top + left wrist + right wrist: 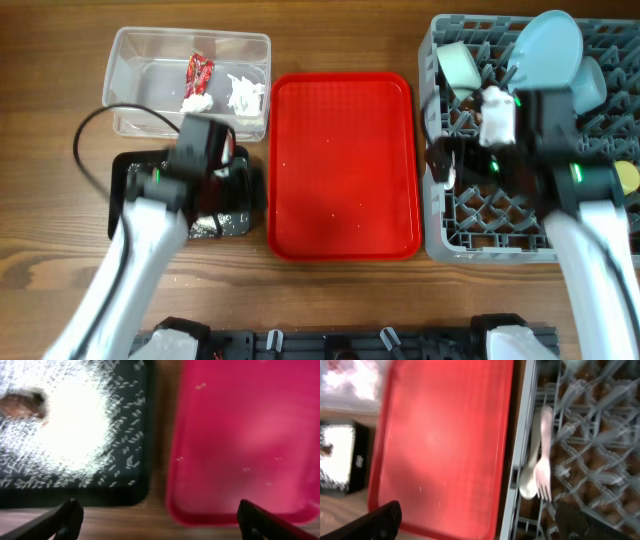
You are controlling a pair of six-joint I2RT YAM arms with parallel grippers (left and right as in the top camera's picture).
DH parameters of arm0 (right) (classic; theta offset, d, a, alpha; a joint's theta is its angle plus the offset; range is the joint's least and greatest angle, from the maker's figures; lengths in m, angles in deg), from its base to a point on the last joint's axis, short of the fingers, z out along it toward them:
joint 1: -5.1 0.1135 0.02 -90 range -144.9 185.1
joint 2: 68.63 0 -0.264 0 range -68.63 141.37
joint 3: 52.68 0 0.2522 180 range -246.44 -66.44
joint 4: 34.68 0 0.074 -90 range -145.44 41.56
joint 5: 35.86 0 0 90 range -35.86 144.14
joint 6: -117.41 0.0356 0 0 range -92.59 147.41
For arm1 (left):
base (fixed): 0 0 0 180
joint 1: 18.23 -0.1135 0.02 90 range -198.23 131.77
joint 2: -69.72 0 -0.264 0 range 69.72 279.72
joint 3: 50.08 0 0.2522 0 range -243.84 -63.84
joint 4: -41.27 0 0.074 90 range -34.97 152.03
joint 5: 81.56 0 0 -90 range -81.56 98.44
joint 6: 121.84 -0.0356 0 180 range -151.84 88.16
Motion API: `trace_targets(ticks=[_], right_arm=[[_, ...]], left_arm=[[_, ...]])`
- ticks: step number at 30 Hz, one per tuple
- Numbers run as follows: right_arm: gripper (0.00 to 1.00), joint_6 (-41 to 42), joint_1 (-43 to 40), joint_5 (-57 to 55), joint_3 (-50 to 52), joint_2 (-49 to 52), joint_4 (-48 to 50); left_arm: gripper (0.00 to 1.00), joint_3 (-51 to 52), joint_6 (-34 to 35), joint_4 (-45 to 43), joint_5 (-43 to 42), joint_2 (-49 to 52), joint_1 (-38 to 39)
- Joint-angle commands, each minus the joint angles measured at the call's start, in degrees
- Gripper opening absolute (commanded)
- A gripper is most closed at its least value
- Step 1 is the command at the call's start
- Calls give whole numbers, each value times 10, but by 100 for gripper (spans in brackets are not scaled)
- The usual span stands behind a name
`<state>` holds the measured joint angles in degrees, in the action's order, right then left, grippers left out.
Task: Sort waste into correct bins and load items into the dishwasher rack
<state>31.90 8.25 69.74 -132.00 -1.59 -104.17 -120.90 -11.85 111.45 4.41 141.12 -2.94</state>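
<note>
One fork (546, 450), one spoon (528, 480) in rack (490, 252)

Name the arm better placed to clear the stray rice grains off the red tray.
Left, probably. The left gripper hangs open by the grains on the red tray, over the black tray holding the rice. The right gripper is open above the dishwasher rack.
</note>
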Motion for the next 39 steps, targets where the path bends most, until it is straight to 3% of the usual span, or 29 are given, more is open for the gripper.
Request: trace_targets(ticks=[1,4,10,27,35,39], right_arm=[[100,7,-1,-28,73,-125,43],[100,19,-1,-57,114,-210,55],[100,19,-1,-57,116,-252,42],[100,19,-1,-57,116,-198,42],[100,-63,1,-85,119,-256,72],[100,-139,14,-85,169,-335,143]], left_arm=[[100,85,37,-60,45,-151,53],[100,124,58,-78,67,-250,71],[100,125,58,-78,67,-324,71],[100,125,58,-78,67,-331,71],[100,125,58,-78,67,-331,71],[100,125,58,-78,67,-331,71]])
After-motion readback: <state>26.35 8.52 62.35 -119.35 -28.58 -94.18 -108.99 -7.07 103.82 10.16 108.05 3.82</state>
